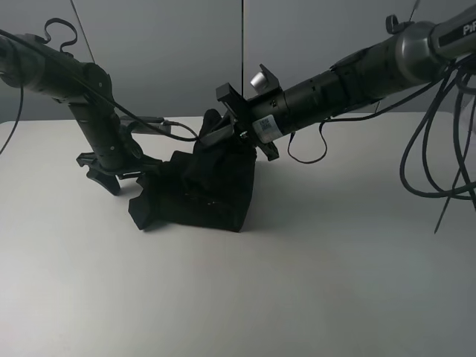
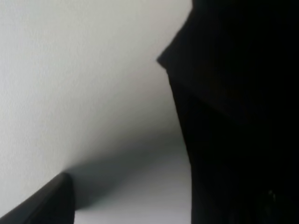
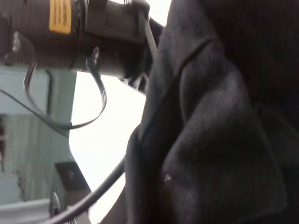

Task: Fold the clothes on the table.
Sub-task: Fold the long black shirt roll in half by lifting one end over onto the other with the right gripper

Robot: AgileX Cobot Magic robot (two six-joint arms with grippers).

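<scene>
The black T-shirt (image 1: pixel 204 186) lies bunched on the white table (image 1: pixel 312 282), with its top pulled up into a peak. Its print is hidden. My right gripper (image 1: pixel 222 132) reaches in from the right and is shut on that raised bunch of fabric, holding it above the table. The right part of the right wrist view is filled with dark folded cloth (image 3: pixel 224 140). My left gripper (image 1: pixel 108 178) is low at the table, just left of the shirt's left edge. In the left wrist view one finger (image 2: pixel 46 205) stands apart from the black fabric (image 2: pixel 233 116), with bare table (image 2: pixel 70 70) between them.
A grey panelled wall (image 1: pixel 186 44) stands behind the table. Loose black cables (image 1: pixel 439 149) hang at the right. A cable (image 1: pixel 167 126) runs from the left arm toward the shirt. An arm body with a yellow label (image 3: pixel 60 16) shows in the right wrist view.
</scene>
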